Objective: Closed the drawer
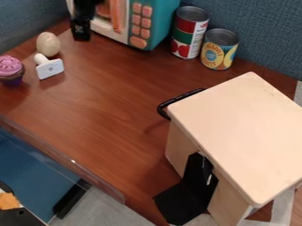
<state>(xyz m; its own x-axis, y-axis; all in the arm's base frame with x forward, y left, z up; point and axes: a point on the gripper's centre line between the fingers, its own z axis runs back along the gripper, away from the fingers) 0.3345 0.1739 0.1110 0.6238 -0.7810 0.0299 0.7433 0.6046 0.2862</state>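
Observation:
The black gripper (81, 32) hangs at the top left, in front of the toy microwave and well apart from the drawer unit; whether it is open or shut cannot be told. A pale wooden drawer unit (239, 128) stands at the right, its flat top toward the camera. Its black curved handle (162, 109) sticks out past the top's back left edge, close to the unit. The drawer's front face is hidden below that edge.
A teal and white toy microwave (158, 22) and two cans (190, 33) (220, 49) line the back. At left lie an egg (48, 44), a white block-like piece (50, 69) and a cupcake (10, 69). A black bracket (187, 196) adjoins the unit's side.

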